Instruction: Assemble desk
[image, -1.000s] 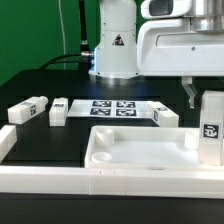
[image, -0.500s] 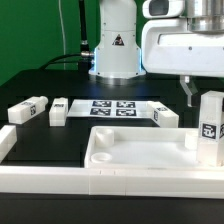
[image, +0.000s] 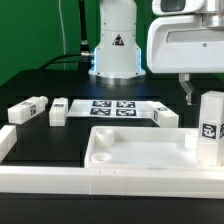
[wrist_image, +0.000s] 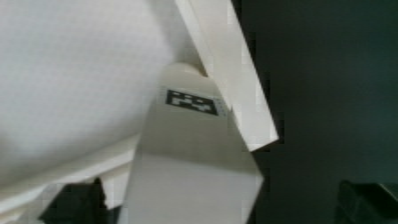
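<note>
The desk's white tray-like tabletop lies at the front middle. One white tagged leg stands upright at its corner on the exterior view's right. My gripper hangs over the top of that leg, with one finger showing beside it. In the wrist view the leg runs between the dark fingers. The gripper is open, with a gap on either side of the leg. The tabletop fills the left of that view. Three more legs lie flat behind the tabletop.
The marker board lies flat at the back middle, between the loose legs. Long white border rails run along the front and the exterior view's left edge. The arm's white base stands behind the marker board.
The jaws have spread apart and let go of the upright leg. The gripper housing has shifted slightly toward the exterior view's right. The leg stays standing.
</note>
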